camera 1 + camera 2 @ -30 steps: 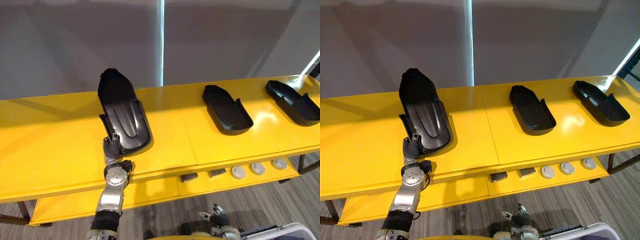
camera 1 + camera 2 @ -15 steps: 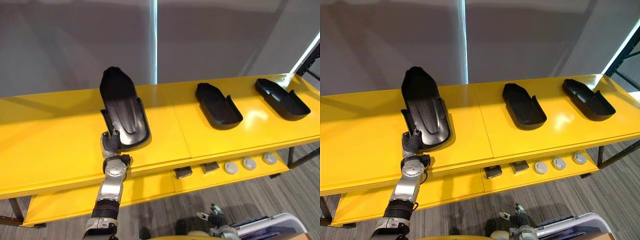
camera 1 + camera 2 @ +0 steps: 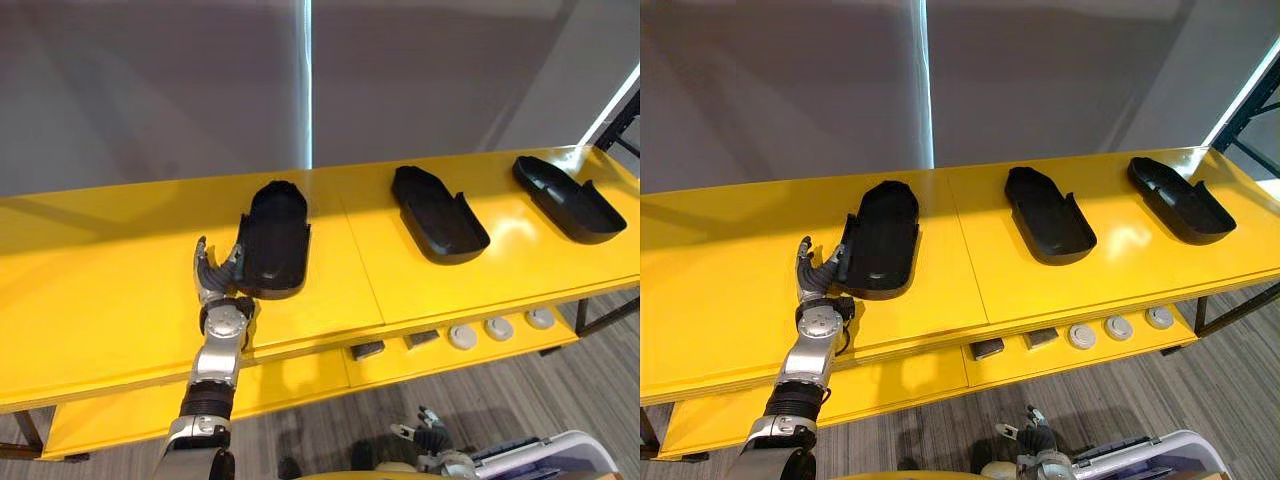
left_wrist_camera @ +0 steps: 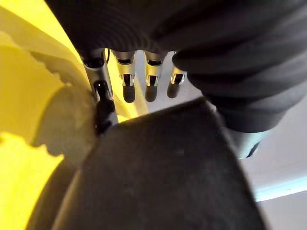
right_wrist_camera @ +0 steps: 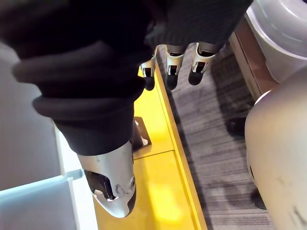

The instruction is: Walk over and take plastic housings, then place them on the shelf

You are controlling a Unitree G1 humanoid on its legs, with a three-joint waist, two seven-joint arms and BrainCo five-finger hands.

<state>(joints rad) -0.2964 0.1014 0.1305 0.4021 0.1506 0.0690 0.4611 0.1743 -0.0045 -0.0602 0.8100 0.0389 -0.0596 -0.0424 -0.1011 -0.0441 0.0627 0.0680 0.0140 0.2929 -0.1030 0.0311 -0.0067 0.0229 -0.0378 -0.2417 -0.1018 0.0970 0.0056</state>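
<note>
A black plastic housing (image 3: 272, 250) lies flat, hollow side up, on the yellow shelf top (image 3: 100, 290). My left hand (image 3: 213, 278) is open beside its near left edge, fingers spread and straight; the left wrist view shows the fingers (image 4: 128, 84) stretched out beyond the housing's edge. Two more black housings (image 3: 440, 225) (image 3: 568, 197) lie further right on the same top. My right hand (image 3: 435, 445) hangs low in front of the shelf, its fingers (image 5: 171, 69) straight with nothing in them.
The lower yellow shelf (image 3: 300, 375) carries two small dark blocks (image 3: 368, 350) and three grey round discs (image 3: 497, 327). A pale bin (image 3: 560, 455) stands on the floor at the lower right. A grey wall runs behind the shelf.
The housing that stood tipped up on its end in my left hand now lies flat on the shelf top. The left hand has opened and let it go.
</note>
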